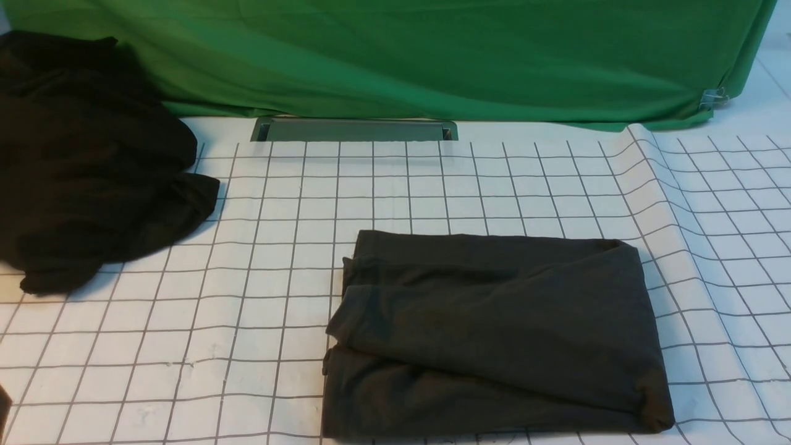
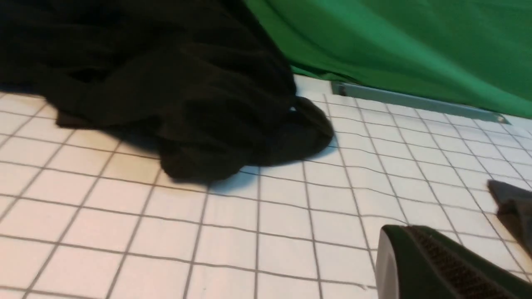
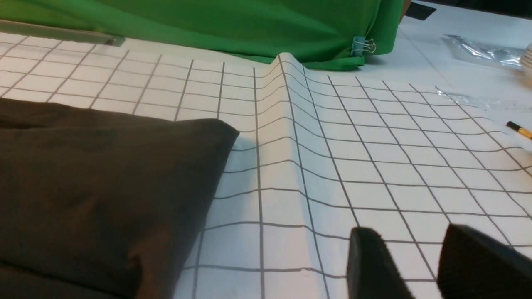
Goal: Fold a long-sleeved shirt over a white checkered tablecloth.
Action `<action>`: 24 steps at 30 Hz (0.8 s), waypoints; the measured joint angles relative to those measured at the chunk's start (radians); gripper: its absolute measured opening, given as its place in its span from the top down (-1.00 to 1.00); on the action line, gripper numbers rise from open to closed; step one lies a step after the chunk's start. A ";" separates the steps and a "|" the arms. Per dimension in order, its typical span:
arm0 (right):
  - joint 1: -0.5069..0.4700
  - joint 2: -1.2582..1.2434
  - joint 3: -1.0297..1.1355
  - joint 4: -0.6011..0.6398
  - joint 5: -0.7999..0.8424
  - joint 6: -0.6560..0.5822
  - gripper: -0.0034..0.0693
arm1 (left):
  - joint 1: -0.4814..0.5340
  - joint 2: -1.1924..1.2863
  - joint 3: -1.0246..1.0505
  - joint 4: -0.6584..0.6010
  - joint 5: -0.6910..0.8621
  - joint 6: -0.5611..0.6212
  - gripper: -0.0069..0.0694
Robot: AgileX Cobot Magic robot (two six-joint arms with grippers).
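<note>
White checkered tablecloth point(image 1: 259, 259): we see one folded charcoal-grey jersey shirt point(image 1: 494, 334), print hidden, beside our parted, empty right gripper point(image 3: 419, 265); left gripper point(image 2: 449, 265) pressed together.

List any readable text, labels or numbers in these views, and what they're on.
No readable text in any view.
Folded long-sleeved shirt: no print showing on the faces in view.
White checkered tablecloth: grid lines only.
Black cloth heap: plain.
Green fabric: plain.
Yellow-and-black pencil-like object: any marking too small to read.
</note>
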 joint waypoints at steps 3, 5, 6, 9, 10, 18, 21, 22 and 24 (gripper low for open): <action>0.000 0.000 0.000 0.000 0.000 0.000 0.24 | 0.001 -0.001 0.002 0.000 0.022 0.000 0.81; 0.000 0.000 0.000 0.000 0.000 0.000 0.24 | -0.012 -0.001 0.002 0.001 0.024 0.000 0.81; 0.000 0.000 0.000 0.000 0.000 0.000 0.24 | -0.021 -0.001 0.002 0.003 0.024 0.000 0.81; 0.000 0.000 0.000 0.000 0.000 0.000 0.24 | -0.039 -0.001 0.002 0.004 0.027 0.000 0.81; 0.000 0.000 0.000 0.000 0.000 0.000 0.24 | -0.046 -0.001 0.002 0.004 0.027 0.000 0.81; 0.000 0.000 0.000 0.000 0.000 0.000 0.24 | -0.046 -0.001 0.002 0.004 0.027 0.000 0.81; 0.000 0.000 0.000 0.000 0.000 0.000 0.24 | -0.044 -0.001 0.002 0.004 0.027 0.000 0.81; 0.000 0.000 0.000 0.000 0.000 0.000 0.24 | -0.043 -0.001 0.002 0.004 0.027 0.000 0.81; 0.000 0.000 0.000 0.000 0.000 0.000 0.24 | -0.025 -0.001 0.002 0.004 0.027 0.000 0.81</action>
